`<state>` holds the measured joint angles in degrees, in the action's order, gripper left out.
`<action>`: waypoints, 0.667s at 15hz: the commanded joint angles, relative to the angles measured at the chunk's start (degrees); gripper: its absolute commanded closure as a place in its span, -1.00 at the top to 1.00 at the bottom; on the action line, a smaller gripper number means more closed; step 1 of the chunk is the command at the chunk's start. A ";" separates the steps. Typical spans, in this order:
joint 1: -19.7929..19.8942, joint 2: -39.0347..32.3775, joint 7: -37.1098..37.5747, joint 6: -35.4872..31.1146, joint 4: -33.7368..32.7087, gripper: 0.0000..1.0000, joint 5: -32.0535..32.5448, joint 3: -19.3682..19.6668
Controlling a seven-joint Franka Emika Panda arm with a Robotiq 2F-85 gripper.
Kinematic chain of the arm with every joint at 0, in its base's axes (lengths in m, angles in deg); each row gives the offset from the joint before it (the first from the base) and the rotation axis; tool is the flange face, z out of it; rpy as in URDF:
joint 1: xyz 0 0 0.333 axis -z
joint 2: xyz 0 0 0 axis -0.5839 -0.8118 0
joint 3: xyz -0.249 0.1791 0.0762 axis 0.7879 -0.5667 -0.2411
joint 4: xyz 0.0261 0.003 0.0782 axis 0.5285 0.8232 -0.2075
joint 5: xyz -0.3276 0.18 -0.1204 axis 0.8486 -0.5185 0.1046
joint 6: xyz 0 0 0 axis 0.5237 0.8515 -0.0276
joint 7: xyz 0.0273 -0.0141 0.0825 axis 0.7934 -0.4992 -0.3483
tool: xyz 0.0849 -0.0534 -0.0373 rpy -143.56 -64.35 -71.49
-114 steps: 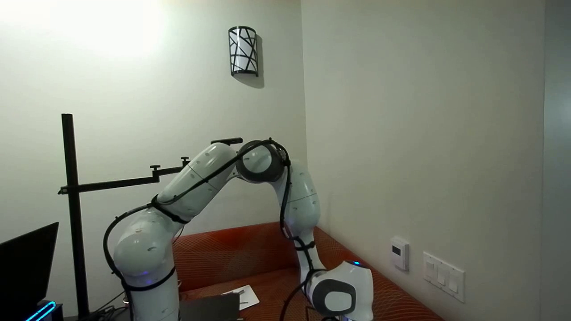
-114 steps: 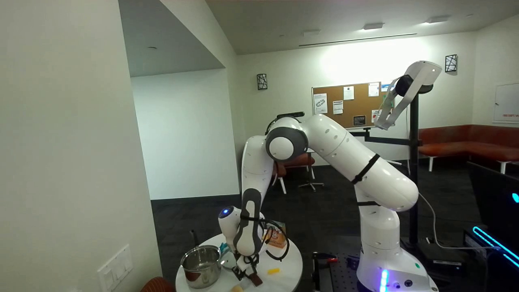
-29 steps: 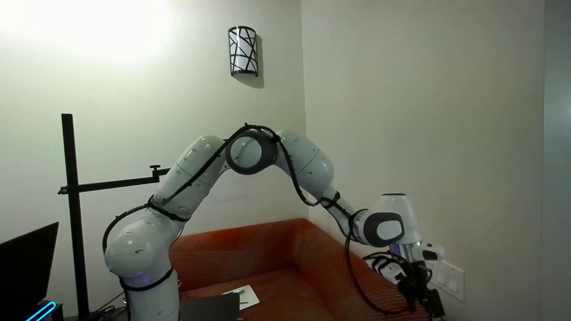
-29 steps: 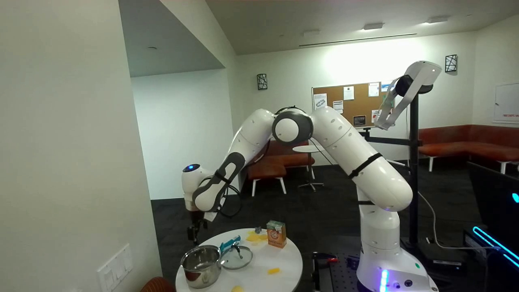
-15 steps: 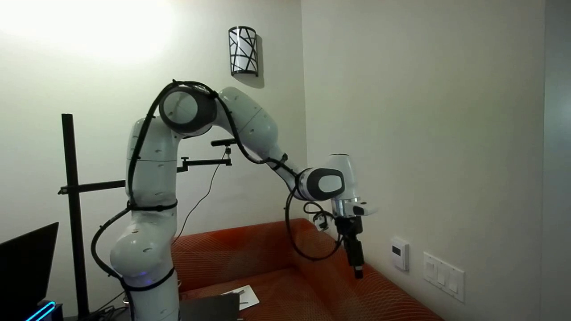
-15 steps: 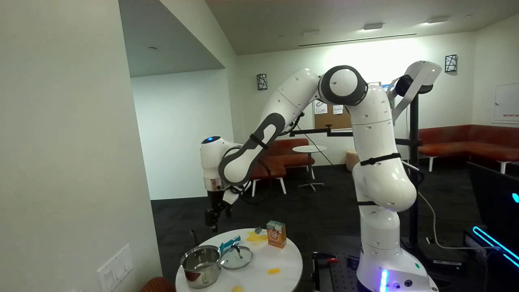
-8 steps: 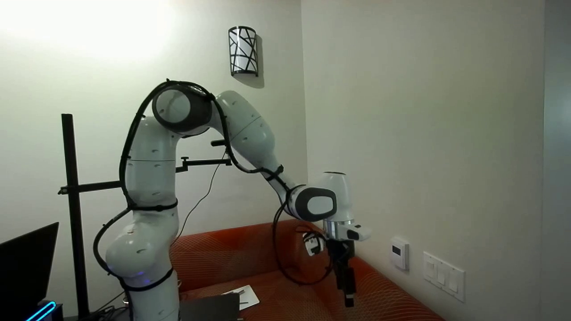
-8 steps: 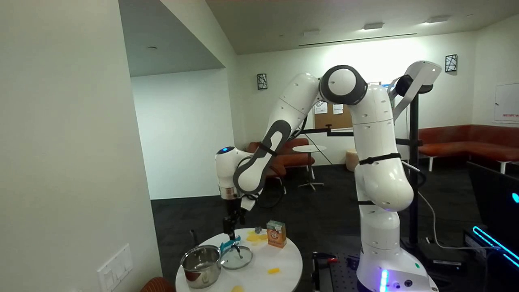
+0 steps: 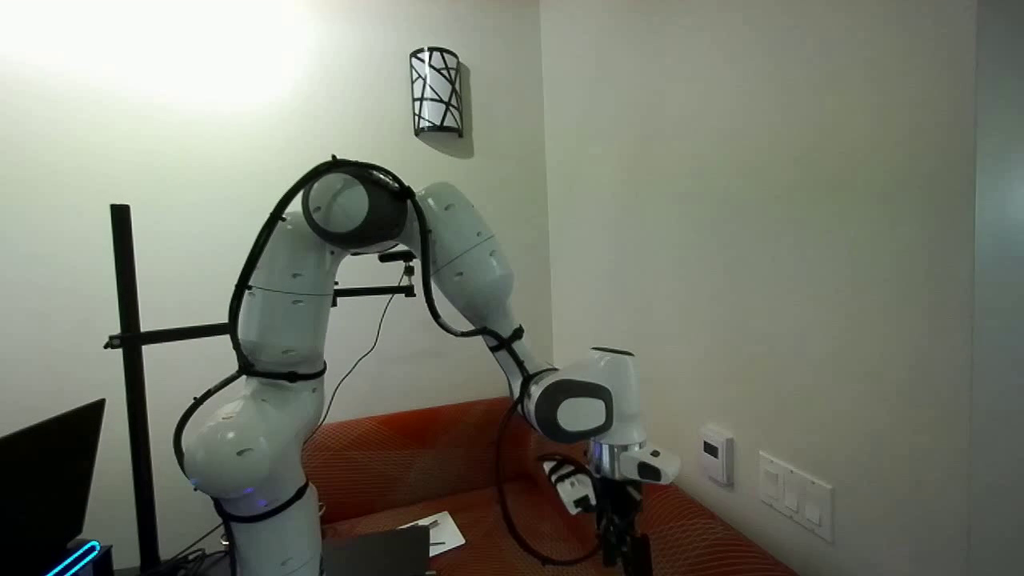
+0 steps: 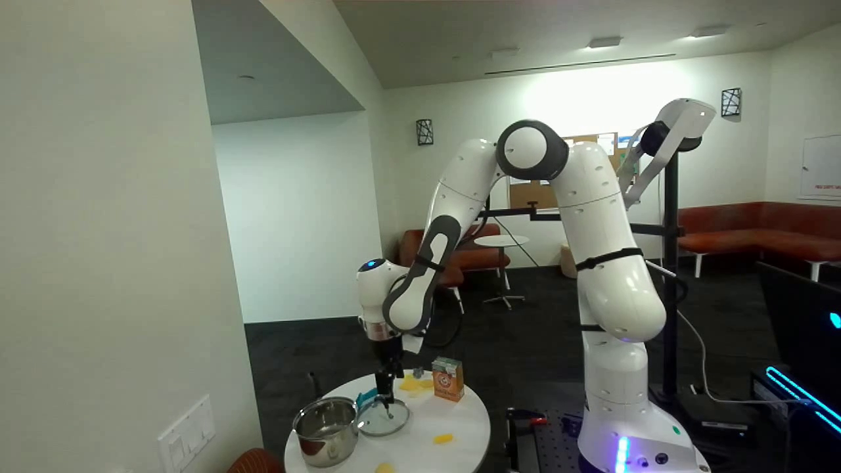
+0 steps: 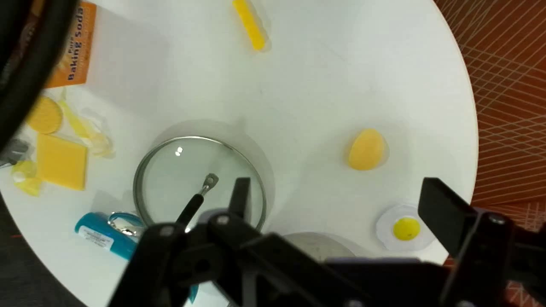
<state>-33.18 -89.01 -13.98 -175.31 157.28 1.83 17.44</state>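
My gripper (image 11: 337, 187) is open, its two black fingers wide apart with nothing held between them. In an exterior view the gripper (image 10: 386, 394) hangs pointing down well above the table. From the wrist, the lid (image 11: 170, 179), with a black and metal handle, lies below the left finger. A toy fried egg (image 11: 405, 230) shows beside the right finger, and a yellow egg-shaped piece (image 11: 367, 149) lies farther up. The steel pot (image 10: 326, 430) stands beside the lid.
The round white table (image 10: 420, 456) also bears a baking soda box (image 11: 76, 47), a yellow stick (image 11: 249, 25), a yellow square (image 11: 62, 162) with other small yellow pieces, and a blue-handled tool (image 11: 100, 234). A red sofa (image 11: 507, 119) borders the table.
Over the last second the gripper has come down from higher up over the table, staying open. A brown piece at the gripper in the oldest frame no longer shows.
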 commanded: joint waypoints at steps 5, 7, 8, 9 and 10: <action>-0.06 -3.39 -1.48 -1.67 -1.14 1.00 -0.28 0.49; -0.06 -3.41 -1.48 -1.67 -1.31 1.00 -0.28 0.49; -0.17 -3.41 -1.61 -1.80 -0.86 1.00 -0.48 0.19; -0.51 -3.74 -1.10 -2.11 -0.68 1.00 -0.36 0.10; -0.43 -4.33 -1.59 -2.34 -0.66 1.00 -1.42 -0.55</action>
<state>-33.00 -92.55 -15.22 -177.05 156.19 1.83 17.51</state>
